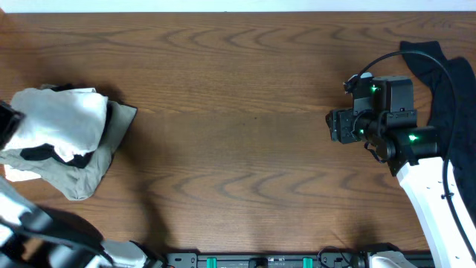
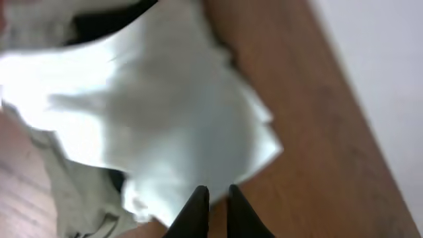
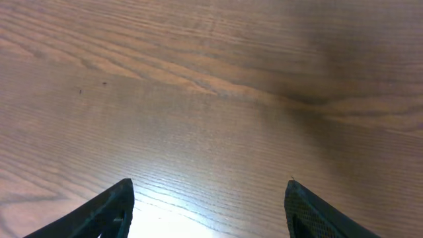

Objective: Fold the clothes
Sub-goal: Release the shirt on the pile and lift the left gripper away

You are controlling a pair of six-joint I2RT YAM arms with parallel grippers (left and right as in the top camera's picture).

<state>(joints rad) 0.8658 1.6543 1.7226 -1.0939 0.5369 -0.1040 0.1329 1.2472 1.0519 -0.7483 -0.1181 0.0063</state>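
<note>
A folded white garment [image 1: 59,119] lies on top of a pile at the table's left, over a grey-beige garment [image 1: 78,175] with black cloth showing between them. In the left wrist view the white cloth [image 2: 165,112] is blurred and fills the upper left. My left gripper [image 2: 217,190] has its fingers nearly together in the air well above the pile's left end, with only wood showing between them. A black garment [image 1: 435,74] lies at the far right under my right arm. My right gripper [image 1: 332,125] is open and empty above bare wood [image 3: 208,188].
My right arm's white body is at the right edge beside the black garment. The wooden table [image 1: 238,112] runs between the pile and the black garment. A black rail with green lights [image 1: 260,260] runs along the near edge.
</note>
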